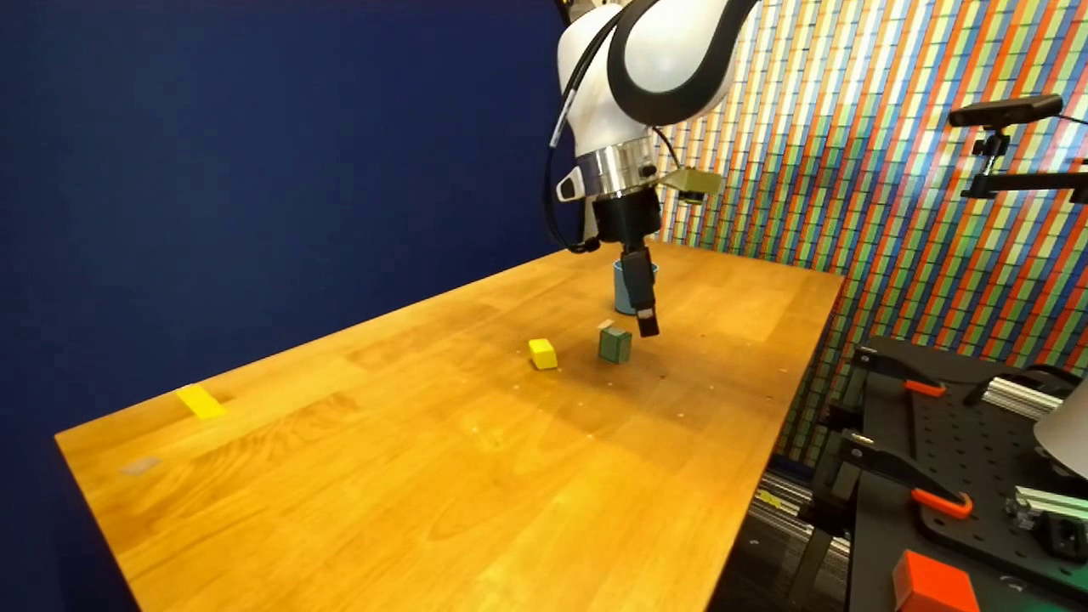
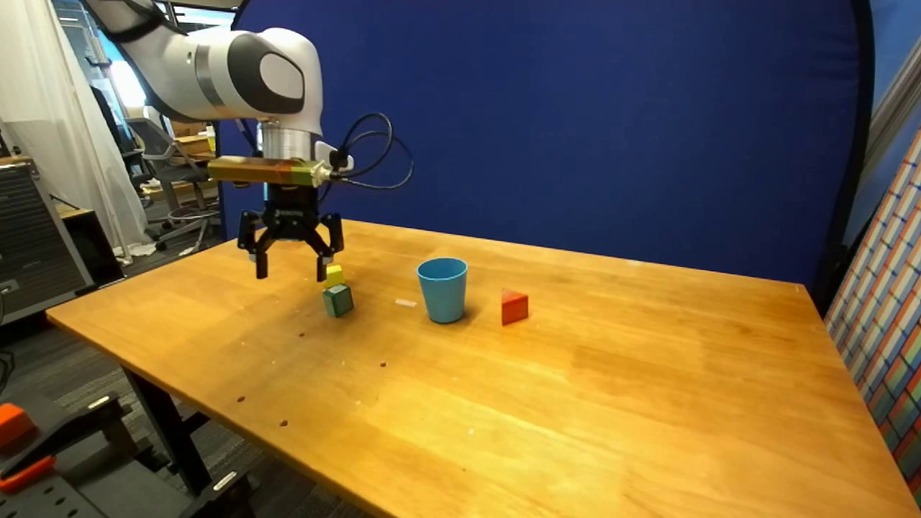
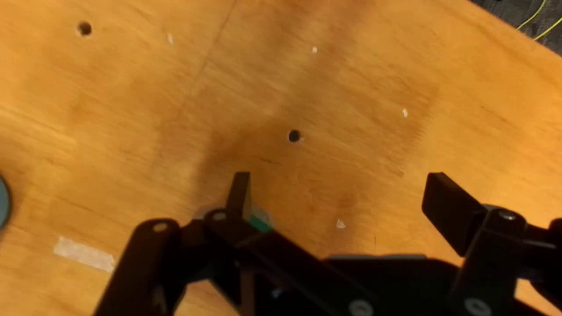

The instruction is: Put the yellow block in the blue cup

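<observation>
Hanging empty and spread apart, the fingers (image 1: 639,282) have the yellow block (image 1: 542,354) to their left in an exterior view, lying on the counter (image 1: 408,484) just past the green cube (image 1: 614,346), so the next move probably calls for a leftward shift before lowering.

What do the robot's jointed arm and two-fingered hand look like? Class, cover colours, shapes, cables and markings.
The rounded white arm has black and grey joint trim, ending in a silver metallic cylindrical collar. Black cables loop beside it, one with a pale strip. A gold-coloured boxy bar sits above the black two-fingered hand, whose angular linkages end in narrow, blocky fingertips.
</observation>
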Available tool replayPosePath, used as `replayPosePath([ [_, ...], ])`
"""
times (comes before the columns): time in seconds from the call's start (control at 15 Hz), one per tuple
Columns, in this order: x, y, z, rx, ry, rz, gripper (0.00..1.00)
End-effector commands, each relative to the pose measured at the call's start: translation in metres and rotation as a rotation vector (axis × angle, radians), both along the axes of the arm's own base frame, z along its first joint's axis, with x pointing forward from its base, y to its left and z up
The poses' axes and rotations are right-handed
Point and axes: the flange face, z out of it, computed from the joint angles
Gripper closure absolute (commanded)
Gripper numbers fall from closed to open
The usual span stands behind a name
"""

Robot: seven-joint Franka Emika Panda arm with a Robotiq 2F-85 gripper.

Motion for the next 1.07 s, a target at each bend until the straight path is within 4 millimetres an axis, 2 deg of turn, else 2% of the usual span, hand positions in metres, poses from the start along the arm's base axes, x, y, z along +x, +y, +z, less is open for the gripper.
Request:
replayPosePath([
  [0.0, 0.034, 0.016, -0.021, 0.021, -0.056, 0.062, 0.00],
  [0.27, 0.060, 0.024, -0.038, 0.031, -0.087, 0.096, 0.00],
  [0.47, 0.077, 0.033, -0.042, 0.027, -0.118, 0.123, 0.00],
  [1.0, 0.091, 0.050, -0.069, 0.053, -0.136, 0.126, 0.00],
])
